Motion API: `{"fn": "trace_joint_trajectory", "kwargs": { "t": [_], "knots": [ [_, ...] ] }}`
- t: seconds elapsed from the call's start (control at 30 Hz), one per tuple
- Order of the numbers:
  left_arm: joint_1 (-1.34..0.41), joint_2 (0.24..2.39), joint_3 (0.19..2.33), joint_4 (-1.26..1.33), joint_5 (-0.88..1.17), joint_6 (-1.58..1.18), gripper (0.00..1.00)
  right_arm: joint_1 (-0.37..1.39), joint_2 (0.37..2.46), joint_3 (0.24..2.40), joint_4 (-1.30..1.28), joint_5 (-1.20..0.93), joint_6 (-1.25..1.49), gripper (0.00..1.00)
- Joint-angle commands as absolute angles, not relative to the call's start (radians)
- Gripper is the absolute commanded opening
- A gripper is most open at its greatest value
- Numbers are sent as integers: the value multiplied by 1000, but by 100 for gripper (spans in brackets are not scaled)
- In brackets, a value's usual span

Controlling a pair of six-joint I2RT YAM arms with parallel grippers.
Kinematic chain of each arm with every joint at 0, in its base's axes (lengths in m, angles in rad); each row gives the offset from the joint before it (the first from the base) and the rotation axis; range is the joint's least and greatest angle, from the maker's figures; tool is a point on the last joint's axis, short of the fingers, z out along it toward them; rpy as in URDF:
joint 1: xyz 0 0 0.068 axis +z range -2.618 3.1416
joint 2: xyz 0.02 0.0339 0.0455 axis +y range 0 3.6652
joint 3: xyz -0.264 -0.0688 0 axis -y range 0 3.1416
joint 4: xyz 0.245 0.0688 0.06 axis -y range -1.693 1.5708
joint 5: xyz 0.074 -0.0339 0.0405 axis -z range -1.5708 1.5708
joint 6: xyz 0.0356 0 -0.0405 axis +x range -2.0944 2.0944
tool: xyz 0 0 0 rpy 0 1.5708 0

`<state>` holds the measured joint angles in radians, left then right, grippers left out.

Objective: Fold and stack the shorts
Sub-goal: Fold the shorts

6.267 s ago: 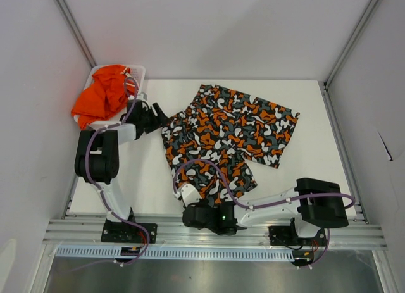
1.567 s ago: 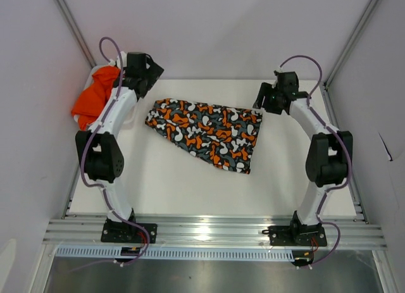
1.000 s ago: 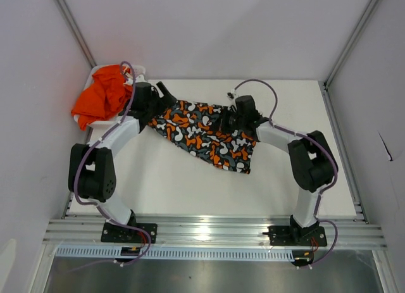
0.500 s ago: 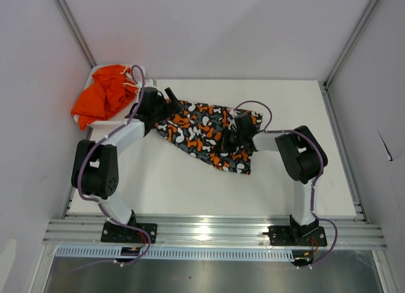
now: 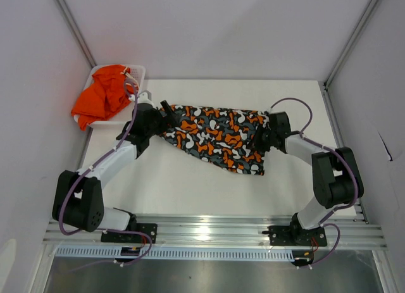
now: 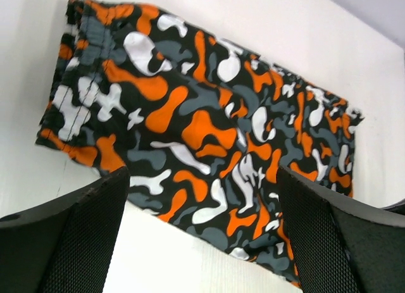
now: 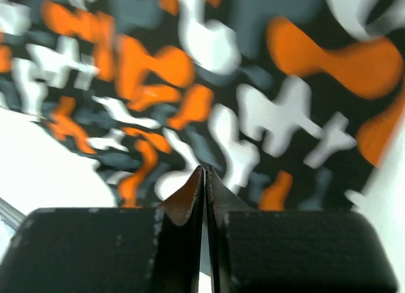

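Note:
The patterned shorts point(image 5: 215, 136), blotched orange, black, white and grey, lie folded flat across the middle of the table. My left gripper point(image 5: 169, 114) is at their left end, open wide. In the left wrist view the patterned shorts point(image 6: 202, 122) spread beyond my left gripper point(image 6: 202, 242), and nothing lies between its fingers point(image 6: 69, 242). My right gripper point(image 5: 261, 140) rests at their right end, shut. In the right wrist view my right gripper point(image 7: 204, 174) hovers just over the patterned shorts point(image 7: 209, 71) with its tips pressed together. The plain orange shorts point(image 5: 101, 97) sit bunched in the basket.
A white mesh basket point(image 5: 138, 71) stands at the back left corner of the table point(image 5: 190, 185). Metal frame posts and white walls close in both sides. The rail with the arm bases runs along the near edge.
My right gripper has slid from the middle of the patterned shorts to their right edge, and the fabric has shifted slightly right. My left arm has risen higher, its gripper staying at the left end.

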<state>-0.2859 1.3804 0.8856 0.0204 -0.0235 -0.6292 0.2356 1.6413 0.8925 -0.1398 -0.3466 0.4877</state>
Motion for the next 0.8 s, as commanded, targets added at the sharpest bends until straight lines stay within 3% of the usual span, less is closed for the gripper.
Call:
{"fn": "trace_joint_trajectory", "kwargs": {
  "t": [0.0,0.2,0.53,0.77],
  "knots": [
    [-290,1353,859,38,-64,-620,99,296,1620,1007,-106,-367,492,7],
    [-255,1345,870,-12,-57,-618,99,437,1750,1153,118,-497,619,7],
    [-213,1210,755,-63,-144,-667,99,587,2175,1512,497,-670,896,8],
    [-160,1223,733,-43,-94,-670,99,621,2457,1675,408,-611,925,7]
  ]
}}
